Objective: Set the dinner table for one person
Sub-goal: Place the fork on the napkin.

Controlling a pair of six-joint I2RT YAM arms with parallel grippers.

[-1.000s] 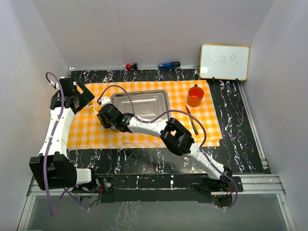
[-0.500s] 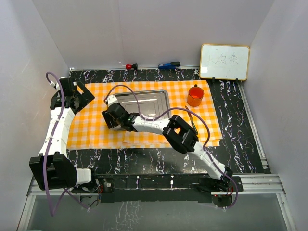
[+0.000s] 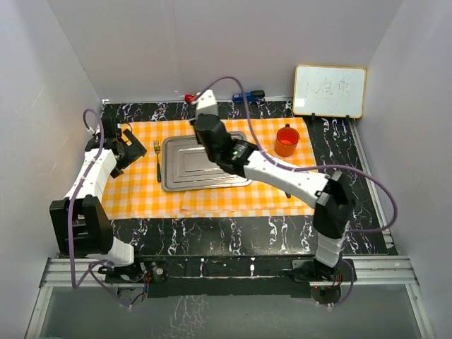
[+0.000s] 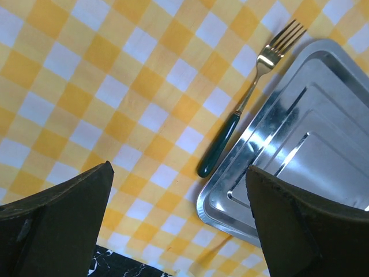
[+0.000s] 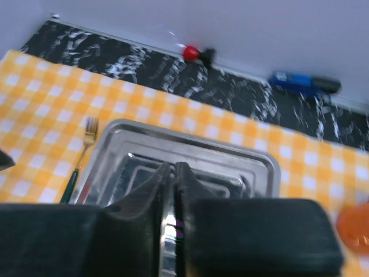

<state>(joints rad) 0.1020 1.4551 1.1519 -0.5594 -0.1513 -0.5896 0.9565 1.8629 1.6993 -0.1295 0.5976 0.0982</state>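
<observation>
Marbled dinner table (image 3: 212, 229), right arm (image 3: 282, 173) stretched over tray (image 3: 183, 176), left arm (image 3: 95, 176) beside fork (image 3: 157, 159)

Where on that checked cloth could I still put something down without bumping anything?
The cloth strip in front of the tray is bare, as is its near corner on the side of the fork. It is crowded around the cup, where the right arm crosses.
</observation>
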